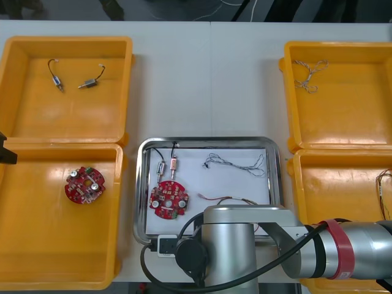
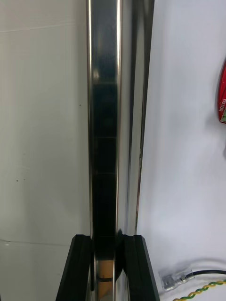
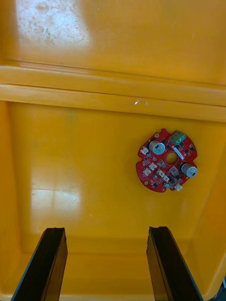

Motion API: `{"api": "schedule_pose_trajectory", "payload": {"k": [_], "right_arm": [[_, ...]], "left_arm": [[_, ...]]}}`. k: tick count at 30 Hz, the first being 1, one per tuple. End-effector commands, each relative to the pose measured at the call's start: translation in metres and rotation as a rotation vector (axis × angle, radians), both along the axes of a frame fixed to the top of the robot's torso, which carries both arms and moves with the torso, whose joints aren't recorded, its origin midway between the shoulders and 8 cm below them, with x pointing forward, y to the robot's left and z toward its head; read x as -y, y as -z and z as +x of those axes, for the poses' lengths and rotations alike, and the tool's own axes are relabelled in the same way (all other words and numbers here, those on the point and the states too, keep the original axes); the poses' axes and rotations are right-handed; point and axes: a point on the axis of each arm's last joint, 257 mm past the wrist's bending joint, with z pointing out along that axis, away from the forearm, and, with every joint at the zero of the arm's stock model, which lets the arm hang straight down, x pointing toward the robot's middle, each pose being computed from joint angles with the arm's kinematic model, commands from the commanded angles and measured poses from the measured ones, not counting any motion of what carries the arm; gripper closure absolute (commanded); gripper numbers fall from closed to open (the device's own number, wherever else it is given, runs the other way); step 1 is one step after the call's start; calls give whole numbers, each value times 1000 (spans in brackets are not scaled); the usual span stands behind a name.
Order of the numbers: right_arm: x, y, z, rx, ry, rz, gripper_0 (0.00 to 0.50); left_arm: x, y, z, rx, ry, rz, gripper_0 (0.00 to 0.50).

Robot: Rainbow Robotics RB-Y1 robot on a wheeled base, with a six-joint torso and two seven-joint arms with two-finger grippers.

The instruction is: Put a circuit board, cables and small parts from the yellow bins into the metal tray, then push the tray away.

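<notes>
The metal tray (image 1: 208, 141) lies mid-table, white inside. It holds a round red circuit board (image 1: 169, 200), two small metal parts (image 1: 166, 166), a thin grey-white cable (image 1: 239, 162) and a red and yellow cable (image 1: 229, 199). My right arm reaches in from the right to the tray's near-left corner. In the right wrist view my right gripper (image 2: 107, 268) is shut on the tray's shiny rim (image 2: 106, 117), one finger on each side. My left gripper (image 3: 107, 263) hangs open over the near left yellow bin (image 3: 70, 155), short of a second circuit board (image 3: 167, 160).
The far left bin (image 1: 67, 116) holds two small metal parts (image 1: 58, 79). A twisted cable (image 1: 309, 73) lies in the far right bin, and another cable (image 1: 384, 184) in the near right bin. Bare table stretches beyond the tray's far side.
</notes>
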Motion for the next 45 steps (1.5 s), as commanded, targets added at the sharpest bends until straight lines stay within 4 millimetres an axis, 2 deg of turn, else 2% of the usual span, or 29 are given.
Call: {"api": "schedule_pose_trajectory", "payload": {"k": [1, 9, 21, 30, 37, 45], "right_arm": [[-9, -13, 10, 46, -22, 11, 500], [-4, -24, 28, 92, -12, 3, 500], [8, -54, 70, 200, 1, -20, 500], [7, -78, 97, 272, 1, -29, 500], [10, -89, 123, 319, 29, -58, 500], [10, -102, 140, 361, 39, -69, 500]], "left_arm": [[-10, -14, -1, 27, 54, 68, 0], [-10, -14, -1, 27, 54, 68, 0], [-10, -14, -1, 27, 54, 68, 0], [-10, -14, -1, 27, 54, 68, 0], [-10, -14, -1, 27, 54, 68, 0], [-10, -14, -1, 27, 54, 68, 0]]}}
